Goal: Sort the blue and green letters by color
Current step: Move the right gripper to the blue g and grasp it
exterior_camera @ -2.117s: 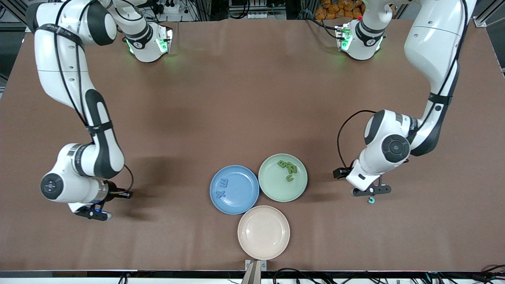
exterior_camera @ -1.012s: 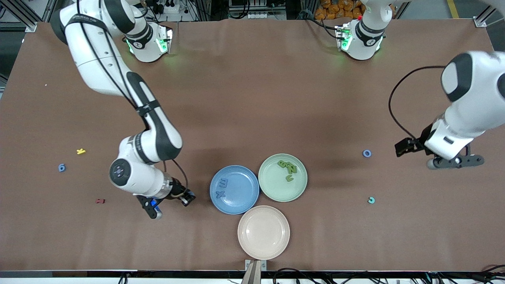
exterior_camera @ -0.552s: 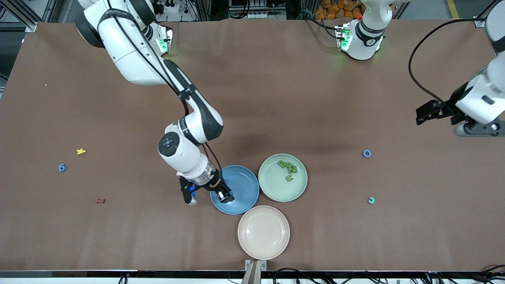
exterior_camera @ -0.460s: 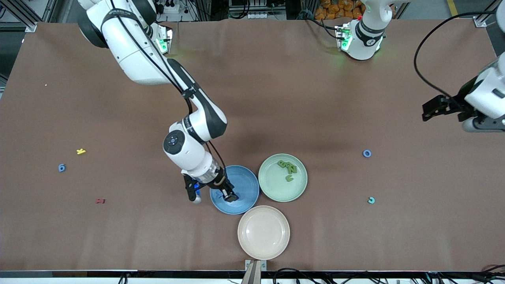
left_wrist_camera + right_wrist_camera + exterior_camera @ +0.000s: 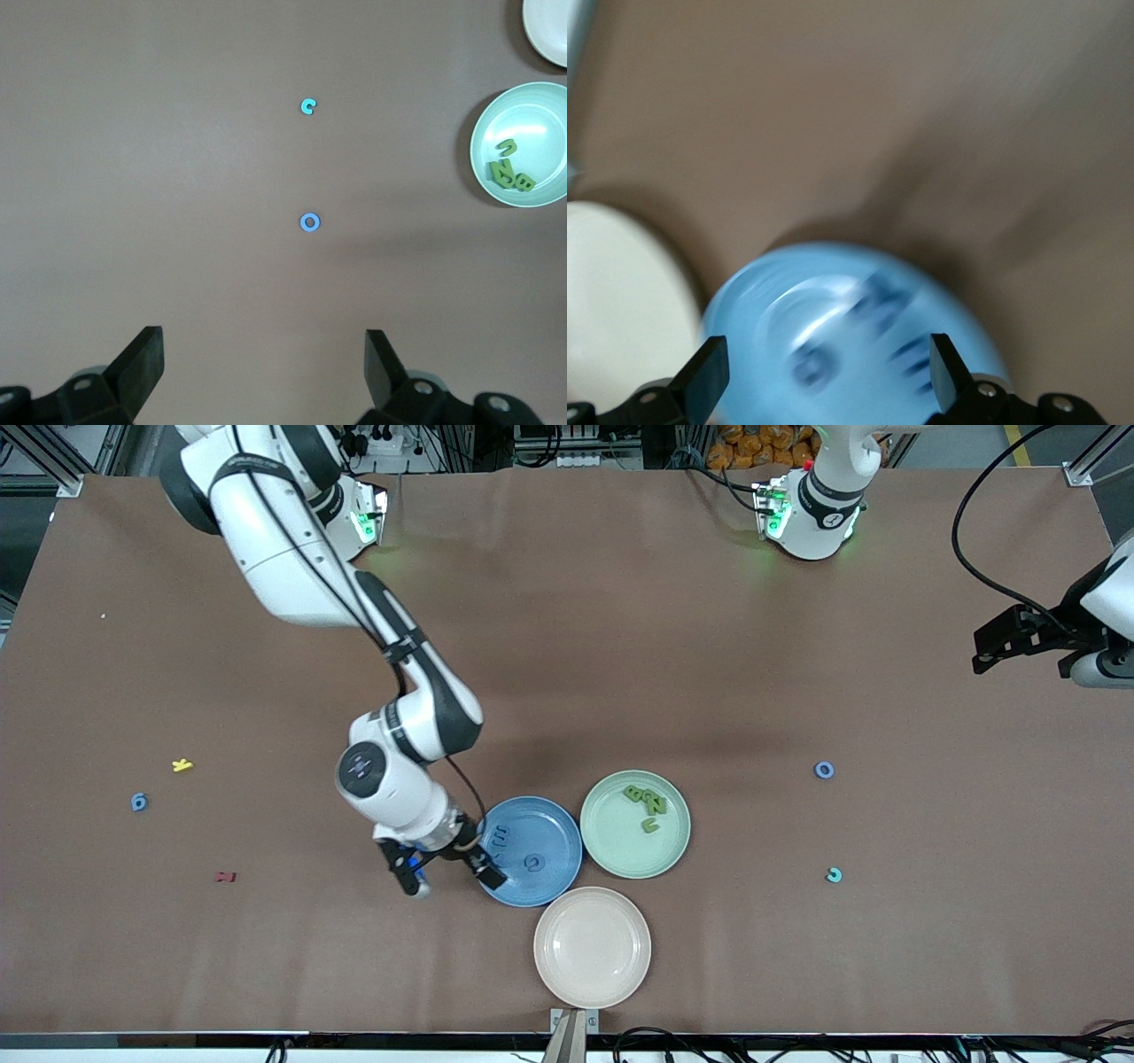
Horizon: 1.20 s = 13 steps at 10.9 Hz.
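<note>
From the front view, the right pincer hangs open and empty over the edge of the blue plate that faces the right arm's end of the surface; on that plate lie a blue ring letter and a blue letter E, apart from each other; touching the blue plate stands the green plate, which holds four olive green letters, three bunched together and one a little apart; nearer the camera, just beside both, sits the bare cream plate; toward the left arm's end lie a loose blue O and, nearer the camera, a teal C; toward the right arm's end lie a blue 6, a yellow letter and a dark red letter; the left pincer waits high at the left arm's end, cut by the frame edge.

In the left wrist view, the left pincer stands wide open with nothing between its fingers; below it on the brown surface lie the blue O and the teal C, well apart; the green plate with the green letters shows at the edge, with a sliver of the cream plate.

In the right wrist view, blurred, the right pincer is spread open over the blue plate; dark blue letter shapes smear across it; the cream plate lies beside it.
</note>
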Tool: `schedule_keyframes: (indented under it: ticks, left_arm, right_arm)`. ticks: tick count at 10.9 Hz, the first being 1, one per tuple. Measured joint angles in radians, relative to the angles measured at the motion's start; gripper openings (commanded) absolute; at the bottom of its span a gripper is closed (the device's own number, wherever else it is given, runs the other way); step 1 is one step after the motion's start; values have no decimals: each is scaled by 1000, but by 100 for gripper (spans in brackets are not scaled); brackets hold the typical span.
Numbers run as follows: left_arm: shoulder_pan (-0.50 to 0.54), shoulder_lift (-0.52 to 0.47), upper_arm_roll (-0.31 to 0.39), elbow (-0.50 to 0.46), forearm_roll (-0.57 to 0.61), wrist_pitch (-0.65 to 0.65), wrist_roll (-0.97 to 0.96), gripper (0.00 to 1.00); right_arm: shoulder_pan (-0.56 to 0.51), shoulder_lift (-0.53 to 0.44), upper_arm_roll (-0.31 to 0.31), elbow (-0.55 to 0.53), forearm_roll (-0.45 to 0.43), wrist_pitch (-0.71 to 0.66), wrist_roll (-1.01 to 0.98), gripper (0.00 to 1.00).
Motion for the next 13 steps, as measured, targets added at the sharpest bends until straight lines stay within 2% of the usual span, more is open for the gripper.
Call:
schedule_keyframes:
  ticks: [3, 5, 7, 8, 11, 13]
  left_arm:
    - [-2, -1, -2, 22, 0, -20, 0, 100]
    - [-2, -1, -2, 22, 0, -20, 0, 100]
    - [-2, -2, -3, 24, 0, -20, 0, 100]
    - [-2, -3, -3, 24, 0, -20, 0, 100]
    - [-3, -4, -3, 25, -1, -20, -33, 100]
    - [-3, -4, -23, 25, -5, -16, -64, 100]
  right_arm:
    - [-125, -39, -2, 5, -13, -251, -307, 100]
    - [-183, -85, -10, -46, -85, -315, -477, 100]
    - [-213, -159, -11, -173, -183, -275, -534, 100]
    - [-218, -208, -13, -258, -205, -230, -564, 100]
    - [-281, -347, -20, -506, -215, -112, -735, 100]
    - [-369, -397, -23, -578, -217, -103, -916, 100]
